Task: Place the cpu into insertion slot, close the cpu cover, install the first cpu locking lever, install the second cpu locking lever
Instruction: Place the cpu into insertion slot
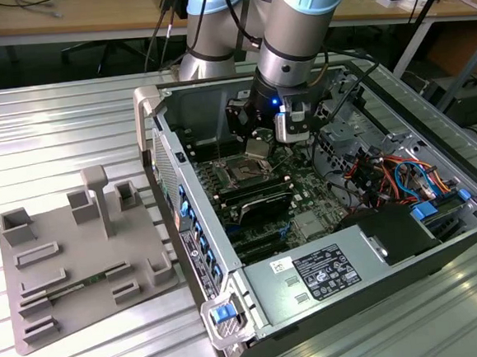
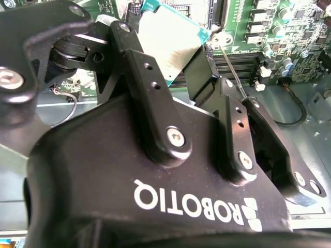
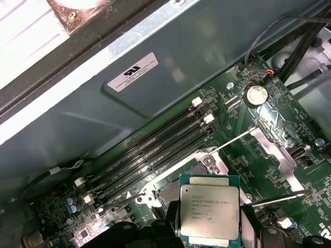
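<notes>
Item 1, my gripper [image 2: 166, 49]: one, two black fingers [image 2: 150, 77] pressed against opposite edges of the cpu [image 2: 170, 36], pinching it. In the first wrist view the gripper [image 3: 209, 235] has the cpu [image 3: 209, 213] silver top up.

Item 2, cpu [image 1: 257, 149]: one, held in the air inside the computer case [image 1: 474, 234]. It hangs just above the insertion slot [image 1: 242, 175] without touching it, tilted in the exterior view.

Item 3, insertion slot [image 3: 169, 194]: one, a dark square socket with a silvery rim. It is uncovered and partly hidden behind the cpu.

Item 4, locking levers: two thin metal rods, the first lever [image 3: 234, 141] and the second lever [image 3: 282, 198], both standing free of the board on either side of the socket.

Item 5, memory slots [image 3: 150, 152]: four long black ones, side by side, near the socket.

Item 6, coin battery [image 3: 256, 95]: one, on the green motherboard [image 3: 269, 119].

Item 7, my arm [image 1: 301, 25]: one, grey with a pale blue joint cover, reaching down into the case.

Item 8, power supply [image 1: 320, 275]: one, in the near corner of the case.

Item 9, grey fixture plate [image 1: 71, 258]: one, on the ribbed metal table [image 1: 45, 136], at the exterior view's left, well apart from the case.
</notes>
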Motion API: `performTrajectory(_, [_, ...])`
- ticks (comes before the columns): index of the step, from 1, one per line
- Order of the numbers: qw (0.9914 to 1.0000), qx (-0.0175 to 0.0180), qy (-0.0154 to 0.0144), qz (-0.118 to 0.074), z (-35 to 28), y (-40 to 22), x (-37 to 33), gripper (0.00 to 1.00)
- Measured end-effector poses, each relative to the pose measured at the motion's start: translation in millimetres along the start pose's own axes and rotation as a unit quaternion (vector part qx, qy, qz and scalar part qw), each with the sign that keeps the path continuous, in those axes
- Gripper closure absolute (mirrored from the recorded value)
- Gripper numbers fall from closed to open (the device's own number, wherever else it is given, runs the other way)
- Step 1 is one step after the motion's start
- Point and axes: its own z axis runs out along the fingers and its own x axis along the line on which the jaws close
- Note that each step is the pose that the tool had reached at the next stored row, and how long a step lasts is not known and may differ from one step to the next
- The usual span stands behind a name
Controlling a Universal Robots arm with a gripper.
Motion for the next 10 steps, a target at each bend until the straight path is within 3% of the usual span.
performTrajectory(10, [0.99991,-0.0003,-0.0012,0.014,0.2,0.0,0.0,0.45])
